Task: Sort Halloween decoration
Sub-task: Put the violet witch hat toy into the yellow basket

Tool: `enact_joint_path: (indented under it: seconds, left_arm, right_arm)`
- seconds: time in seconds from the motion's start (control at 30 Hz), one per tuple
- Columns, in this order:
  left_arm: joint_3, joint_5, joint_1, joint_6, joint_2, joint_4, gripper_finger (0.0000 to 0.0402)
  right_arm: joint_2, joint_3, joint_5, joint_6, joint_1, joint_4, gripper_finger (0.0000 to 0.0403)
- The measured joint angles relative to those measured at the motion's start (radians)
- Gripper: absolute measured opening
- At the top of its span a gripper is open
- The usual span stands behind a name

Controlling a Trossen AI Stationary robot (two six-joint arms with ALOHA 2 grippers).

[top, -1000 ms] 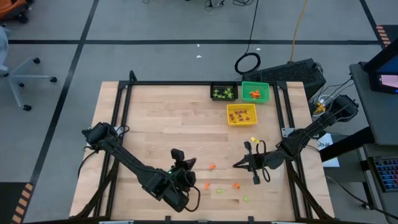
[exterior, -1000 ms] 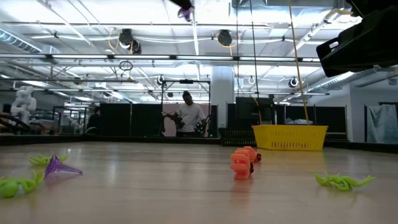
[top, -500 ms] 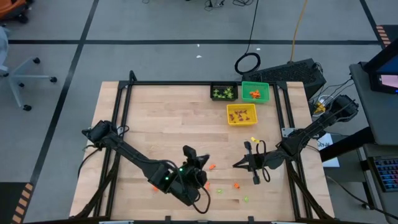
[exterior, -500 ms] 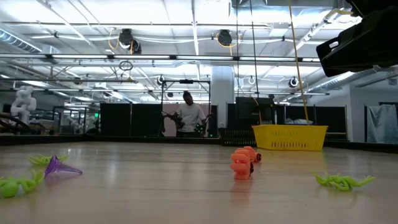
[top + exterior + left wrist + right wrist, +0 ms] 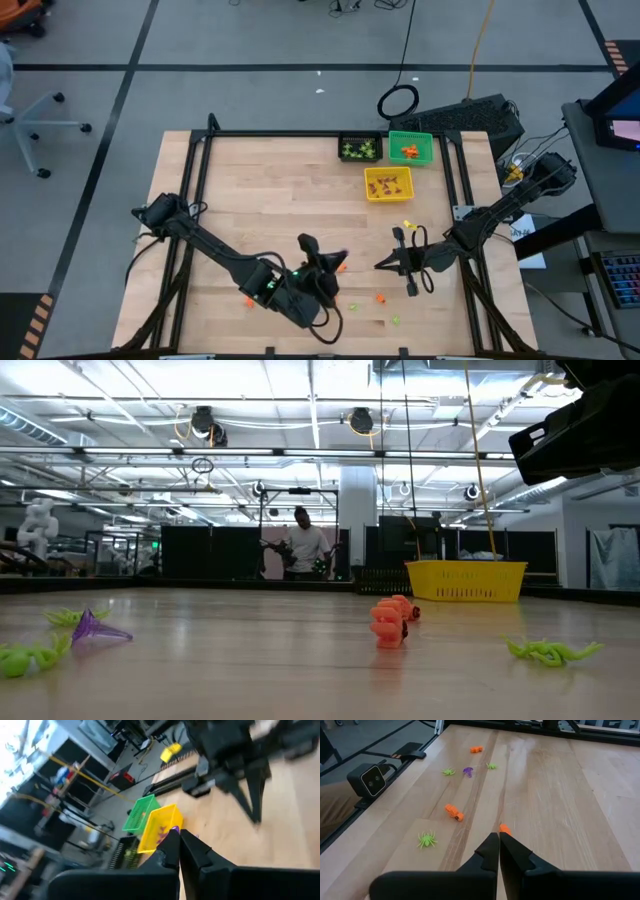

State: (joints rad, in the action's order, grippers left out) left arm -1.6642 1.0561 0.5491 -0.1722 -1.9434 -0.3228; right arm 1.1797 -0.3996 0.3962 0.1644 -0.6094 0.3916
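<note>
Left wrist view, purple trinket (image 5: 174,828) between closed jaws, visible overhead

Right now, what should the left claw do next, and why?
Probably travel to the yellow bin: the left claw is shut with what looks like a purple trinket at its tips, and that bin holds the purple pieces.

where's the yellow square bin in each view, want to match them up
High view: yellow square plastic bin at the table's far right, just nearer than the green square bin.
Low view: yellow bin right of centre, at the far table edge.
Left wrist view: yellow bin beside the green bin, beyond the shut left pincer.
Right wrist view: not in it.
Shared landmark: the green bin.
</note>
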Motion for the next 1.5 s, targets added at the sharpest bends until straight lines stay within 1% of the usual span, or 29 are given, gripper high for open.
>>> enact_joint_path:
  seconds: [0.17,0.3,0.6,0.93,1.1,1.3,1.4,1.5]
  left_arm:
    - [0.000,0.001,0.000,0.079,0.000,0.112,0.0000]
    - [0.000,0.005,0.001,0.113,0.000,0.160,0.0000]
    - [0.000,0.027,-0.002,0.185,0.000,0.187,0.0000]
    - [0.000,0.027,-0.004,0.191,0.000,0.187,0.0000]
    - [0.000,0.026,-0.011,0.162,0.000,0.183,0.0000]
    - [0.000,0.021,-0.043,0.073,0.000,0.183,0.0000]
    - [0.000,0.011,-0.082,0.006,0.000,0.183,0.0000]
    - [0.000,-0.058,-0.140,-0.025,0.000,0.183,0.0000]
  right_arm:
    - [0.000,0.000,0.000,0.002,0.000,0.000,0.0000]
    - [0.000,0.000,0.000,0.003,0.000,-0.001,0.0000]
    - [0.000,0.000,0.000,0.003,0.000,-0.001,0.0000]
    - [0.000,0.000,0.000,0.003,0.000,-0.001,0.0000]
    - [0.000,0.000,0.000,0.003,0.000,-0.001,0.0000]
    - [0.000,0.000,-0.001,0.005,0.000,-0.015,0.0000]
    - [0.000,0.000,-0.005,0.031,-0.003,-0.095,0.0000]
    - [0.000,0.000,-0.008,0.111,-0.012,-0.206,0.0000]
